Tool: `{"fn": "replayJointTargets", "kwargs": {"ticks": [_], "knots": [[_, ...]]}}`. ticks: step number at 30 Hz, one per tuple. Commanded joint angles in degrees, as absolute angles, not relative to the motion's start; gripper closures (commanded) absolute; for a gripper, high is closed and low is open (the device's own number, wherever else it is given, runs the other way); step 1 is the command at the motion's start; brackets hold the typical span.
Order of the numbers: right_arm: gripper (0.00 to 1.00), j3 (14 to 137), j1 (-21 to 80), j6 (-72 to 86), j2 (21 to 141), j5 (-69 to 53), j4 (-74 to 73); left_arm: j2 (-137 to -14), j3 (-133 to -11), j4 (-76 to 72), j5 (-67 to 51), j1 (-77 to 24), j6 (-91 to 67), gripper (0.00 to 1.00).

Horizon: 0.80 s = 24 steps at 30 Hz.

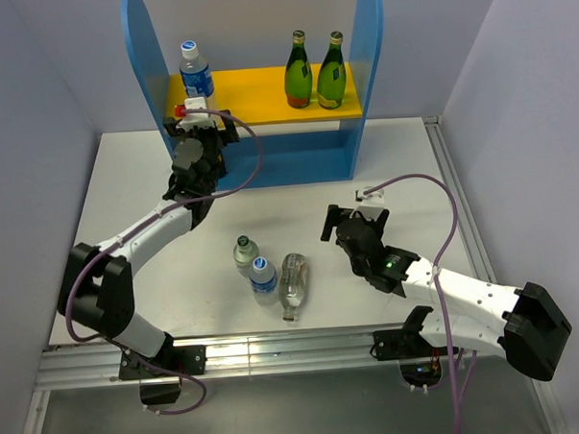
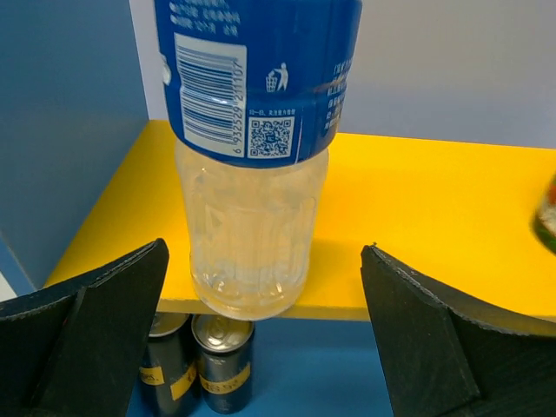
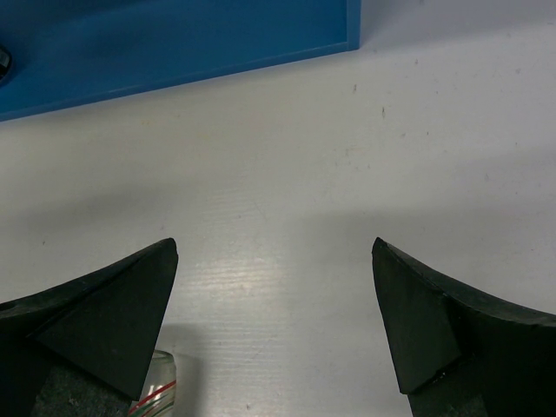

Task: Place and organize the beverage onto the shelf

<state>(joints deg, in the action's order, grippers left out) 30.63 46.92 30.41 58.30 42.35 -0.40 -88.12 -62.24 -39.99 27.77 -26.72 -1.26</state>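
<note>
Shelf (image 1: pixel 296 145) stands on the white table (image 1: pixel 125 181) between grey walls (image 1: pixel 25 113), cans (image 2: pixel 221 365) under its yellow board (image 2: pixel 417 217); my left gripper (image 2: pixel 265 252) and right gripper (image 3: pixel 274 252) gape empty.

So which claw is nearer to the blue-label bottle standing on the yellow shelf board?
Left. The left claw is open just in front of the bottle, at the board edge. The right claw is over the table, far off.

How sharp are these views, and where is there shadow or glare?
Top view: even light, soft shadows on the table. Left wrist: bottle label sharp, green bottle at the edge blurred. Right wrist: faint sheen on the table between dark fingers.
</note>
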Motion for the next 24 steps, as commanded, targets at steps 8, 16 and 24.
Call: {"fn": "replayJointTargets", "kwargs": {"ticks": [8, 16, 24], "knots": [[0.00, 32.3, 46.5, 30.9, 58.0, 43.5, 1.0, -92.7, -68.7, -46.7, 34.6, -25.5, 3.6, 0.01], [0.00, 32.7, 46.5, 30.8, 58.8, 43.6, 0.9, -94.5, -70.7, -45.9, 35.6, -22.8, 3.1, 0.01], [0.00, 32.9, 46.5, 30.7, 59.1, 43.9, 0.9, -96.6, -72.6, -44.7, 36.1, -20.4, 2.7, 0.01]]}}
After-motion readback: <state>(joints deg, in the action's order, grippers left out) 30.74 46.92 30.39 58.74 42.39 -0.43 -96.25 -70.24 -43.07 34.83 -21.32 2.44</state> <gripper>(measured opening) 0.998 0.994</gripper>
